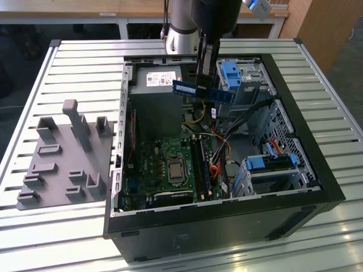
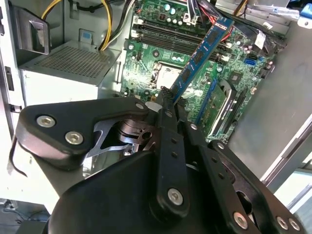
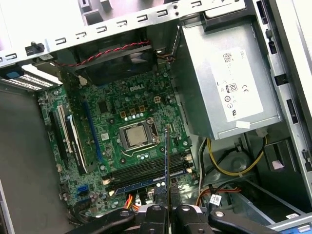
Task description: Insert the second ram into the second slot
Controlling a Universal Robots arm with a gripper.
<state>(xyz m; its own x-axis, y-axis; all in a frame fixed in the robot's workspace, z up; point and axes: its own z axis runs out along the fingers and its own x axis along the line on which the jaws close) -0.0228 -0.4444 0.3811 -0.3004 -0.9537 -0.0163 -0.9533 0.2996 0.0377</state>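
I am holding the second ram (image 1: 187, 88) in my pincer (image 1: 203, 85) — fingers closed on its mid-length — above the open case (image 1: 227, 229), well apart from the memory slots (image 1: 199, 164), seating not yet done.

The arm ends in a round silver-grey metal wrist segment (image 1: 181, 31) joined to a bulky black housing (image 1: 218, 14). Beside this is what looks like a light-blue plastic cap (image 1: 259, 7), partly cut off at the picture's edge. The matte black link-built gripper (image 1: 202, 83) (image 2: 165, 97) (image 3: 166, 209) is made of flat angular black links (image 2: 58, 129) pinned with round silver screw heads (image 2: 74, 138) — two on the broad link, more along the others. A narrow black central bar (image 2: 170, 156) runs between them, and bare grey metal parts (image 2: 124, 131) sit underneath.
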